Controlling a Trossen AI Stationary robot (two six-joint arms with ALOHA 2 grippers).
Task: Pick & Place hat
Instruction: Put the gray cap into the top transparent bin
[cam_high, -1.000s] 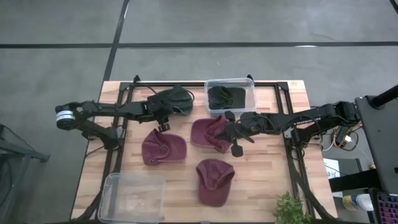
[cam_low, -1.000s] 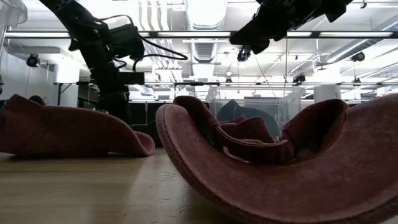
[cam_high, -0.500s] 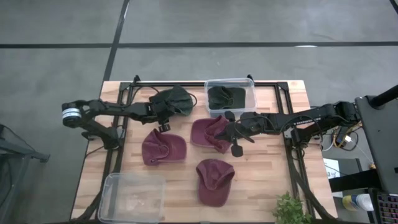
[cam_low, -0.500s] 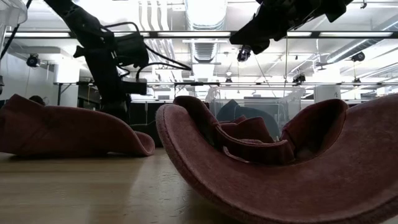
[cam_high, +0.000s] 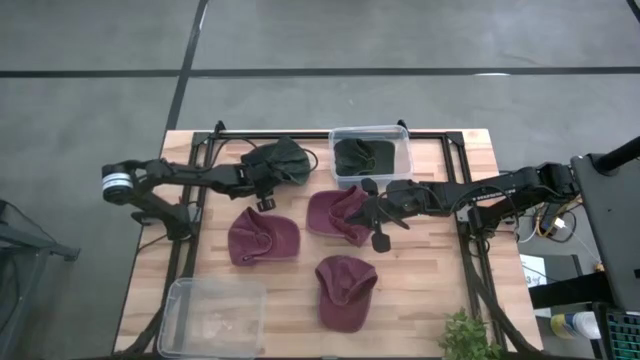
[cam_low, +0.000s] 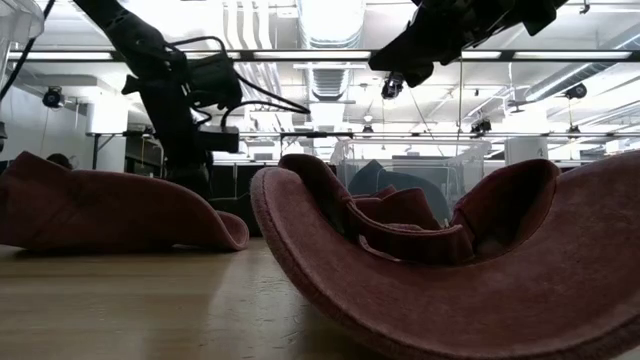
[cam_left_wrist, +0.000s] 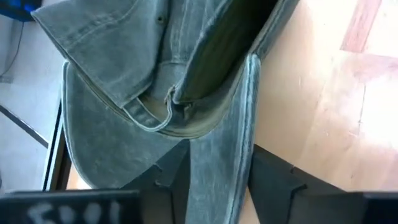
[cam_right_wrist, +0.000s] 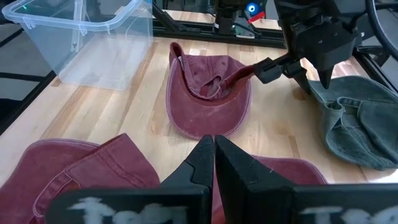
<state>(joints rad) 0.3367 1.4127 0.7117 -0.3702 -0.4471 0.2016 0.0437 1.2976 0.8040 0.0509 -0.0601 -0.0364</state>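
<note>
Closing on the dark green hat (cam_high: 277, 160) at the surface's (cam_high: 430, 280) far left, my left tool (cam_high: 262, 180) is still open around its brim. My right tool (cam_high: 372, 212) sits pinched closed over a maroon hat (cam_high: 338, 215) at centre.

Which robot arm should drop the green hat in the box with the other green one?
The left. Its hand is closing on the green hat, just beside the box holding the other green hat. The right hand sits shut over a red hat.
</note>
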